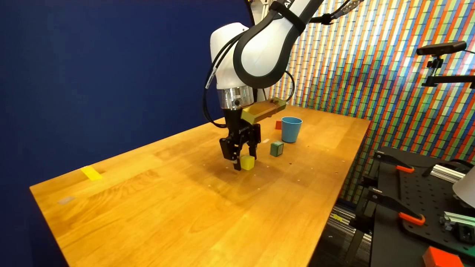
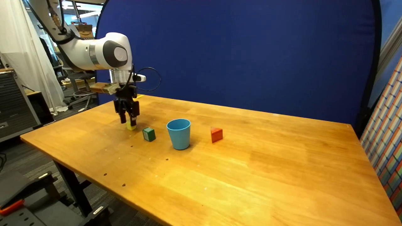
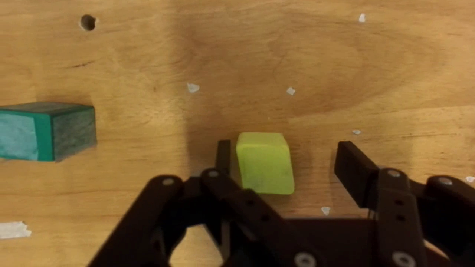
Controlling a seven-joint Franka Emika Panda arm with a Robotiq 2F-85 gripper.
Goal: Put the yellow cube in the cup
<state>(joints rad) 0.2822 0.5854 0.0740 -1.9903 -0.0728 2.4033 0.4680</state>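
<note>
The yellow cube (image 1: 248, 163) stands on the wooden table and also shows in an exterior view (image 2: 130, 126), partly behind the fingers. In the wrist view the cube (image 3: 265, 165) lies between the fingers, close to the left finger, with a clear gap to the right one. My gripper (image 3: 284, 148) is open, low over the table around the cube. It also shows in both exterior views (image 1: 245, 162) (image 2: 128, 122). The light-blue cup (image 1: 290, 129) stands upright, past the green block from the gripper. It also shows in an exterior view (image 2: 179, 135) and is out of the wrist view.
A green block (image 2: 149, 134) sits between the gripper and the cup, left in the wrist view (image 3: 70, 129). An orange-red block (image 2: 216, 134) is beyond the cup. A flat yellow tape strip (image 1: 91, 173) marks the far table edge. A black side table (image 1: 389, 230) holds clamps.
</note>
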